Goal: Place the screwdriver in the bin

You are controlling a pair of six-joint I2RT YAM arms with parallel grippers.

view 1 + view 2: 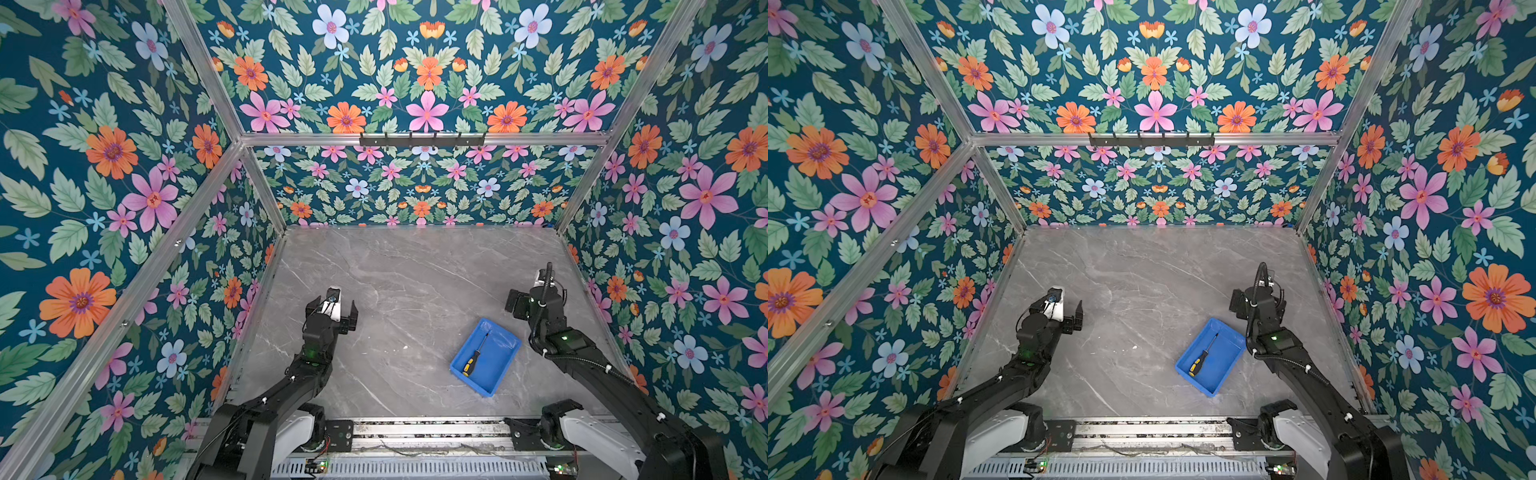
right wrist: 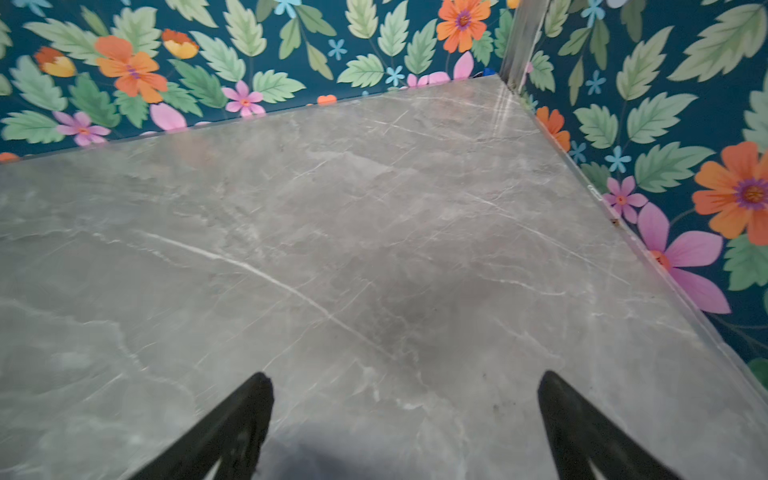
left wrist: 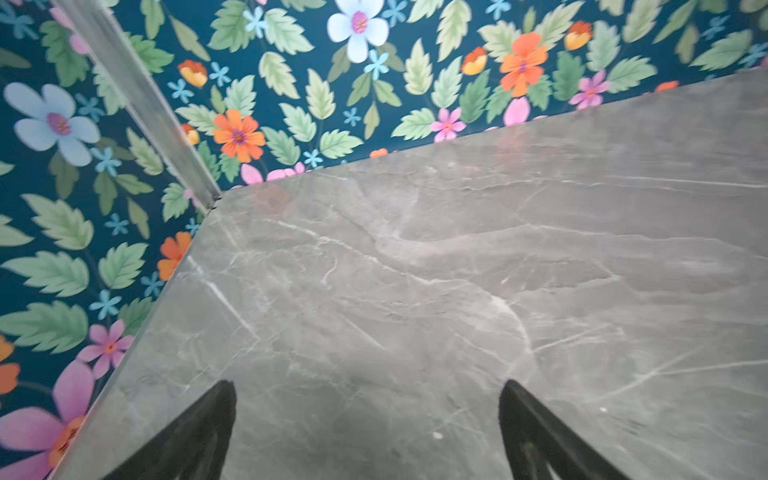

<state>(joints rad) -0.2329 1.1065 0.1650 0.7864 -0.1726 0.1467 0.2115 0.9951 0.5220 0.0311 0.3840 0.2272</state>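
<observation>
Both top views show the screwdriver [image 1: 475, 354] lying flat inside the bin [image 1: 500, 365], handle toward its near end, with the bin resting on the table [image 1: 395, 282]. Near the bin's far end the right gripper [image 2: 405, 376] hangs over the table, spread wide and holding nothing. The left gripper [image 3: 369, 383], well apart, is likewise spread and empty.
</observation>
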